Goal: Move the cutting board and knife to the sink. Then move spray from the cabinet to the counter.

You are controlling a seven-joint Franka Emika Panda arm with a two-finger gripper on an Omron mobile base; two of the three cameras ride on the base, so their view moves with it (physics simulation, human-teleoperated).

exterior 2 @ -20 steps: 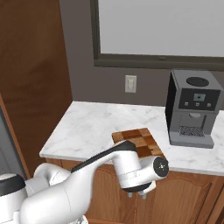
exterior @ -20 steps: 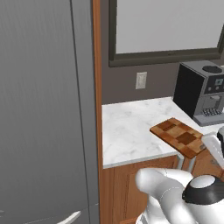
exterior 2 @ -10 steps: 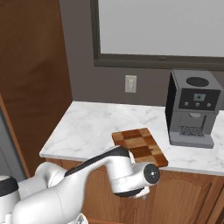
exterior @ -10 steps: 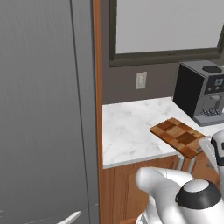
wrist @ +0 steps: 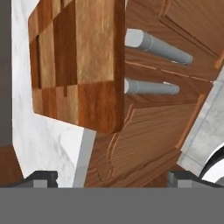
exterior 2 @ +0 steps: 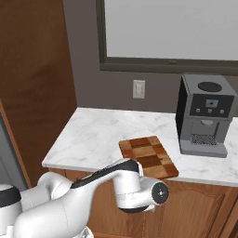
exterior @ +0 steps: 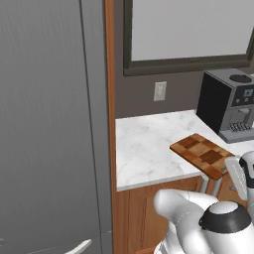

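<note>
Cutting board [exterior 2: 148, 156] lies flat on the white marble tabletop [exterior 2: 95, 139], set at an angle, its near corner jutting out past the front edge; left base view shows the same overhang [exterior: 204, 155]. Coffee machine [exterior 2: 203, 115] stands well apart from it at the back right, against the wall; a wall socket [exterior 2: 138, 89] sits above the tabletop. Gripper [wrist: 111, 177] hangs low in front of the wooden base units, below the board's overhanging corner, its jaws spread wide with nothing between them. In the hand view the board's checkered surface [wrist: 76, 61] shows above the finger tips, two silver bar handles [wrist: 155, 65] of the base unit doors beside it. Tall grey unit [exterior: 49, 124] flanks the tabletop on the left
</note>
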